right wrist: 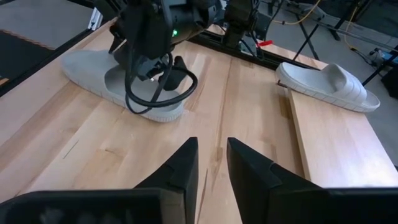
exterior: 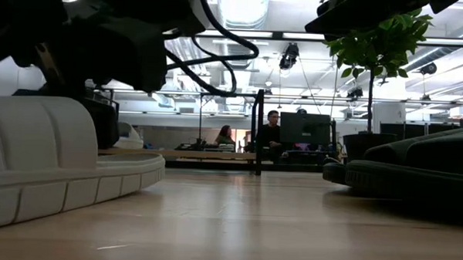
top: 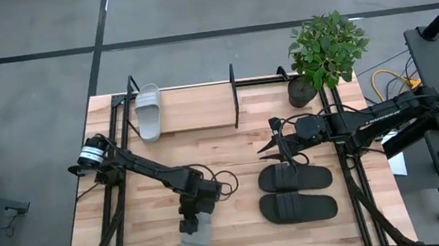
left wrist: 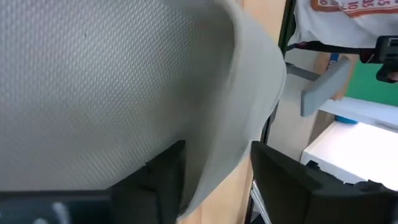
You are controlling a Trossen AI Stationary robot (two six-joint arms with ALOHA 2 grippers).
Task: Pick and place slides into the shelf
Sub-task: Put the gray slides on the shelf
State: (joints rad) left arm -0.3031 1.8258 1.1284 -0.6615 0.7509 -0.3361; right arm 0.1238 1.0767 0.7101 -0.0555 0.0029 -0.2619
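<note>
One light grey slide [top: 196, 243] lies on the table near its near edge, and it also shows in the right wrist view [right wrist: 84, 71] and the low view [exterior: 53, 162]. My left gripper [top: 191, 221] is closing on its far end. The second grey slide [top: 148, 110] rests sole down on the board of the shelf [top: 234, 96], at its left end. Two black slides [top: 295, 179] [top: 298, 208] lie side by side on the table to the right. My right gripper [top: 274, 144] hovers just beyond them with a narrow gap between its fingers [right wrist: 212, 146], holding nothing. My left gripper is closing around the grey slide's side rim [left wrist: 230, 124] at its strapless far end. One finger [left wrist: 165, 171] is inside on the textured footbed and the other finger [left wrist: 286, 180] is outside the wall. The fingers come from above, slanting. The slide lies sole down on the table.
A potted plant [top: 323, 53] stands at the table's far right corner, beside the shelf's right end. Bare shelf board [top: 201, 108] stretches right of the grey slide. Cables [right wrist: 155, 87] loop off the left wrist. People sit at desks [exterior: 271, 135] in the room behind.
</note>
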